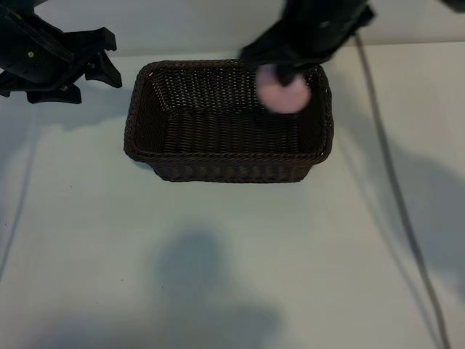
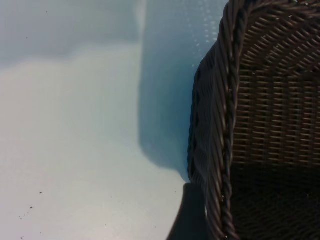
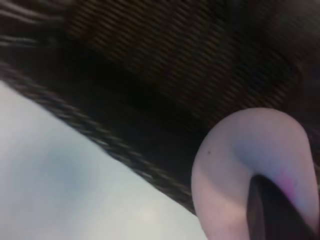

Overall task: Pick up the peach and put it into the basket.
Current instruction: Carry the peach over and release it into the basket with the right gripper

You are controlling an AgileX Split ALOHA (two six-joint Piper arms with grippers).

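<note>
The peach (image 1: 283, 93), pale pink and round, hangs over the back right corner of the dark brown woven basket (image 1: 225, 156), just above its rim. My right gripper (image 1: 279, 71) reaches in from the back and is shut on the peach. In the right wrist view the peach (image 3: 235, 165) fills the near corner with one dark finger (image 3: 270, 215) across it, and the basket's rim (image 3: 100, 135) and inside lie beyond. My left gripper (image 1: 109, 57) is parked at the back left, open and holding nothing. In its wrist view the basket's braided rim (image 2: 225, 125) stands close by.
The basket sits on a white table (image 1: 218, 254). A thin grey cable (image 1: 392, 182) runs across the table's right side toward the front. A soft shadow (image 1: 196, 269) lies on the table in front of the basket.
</note>
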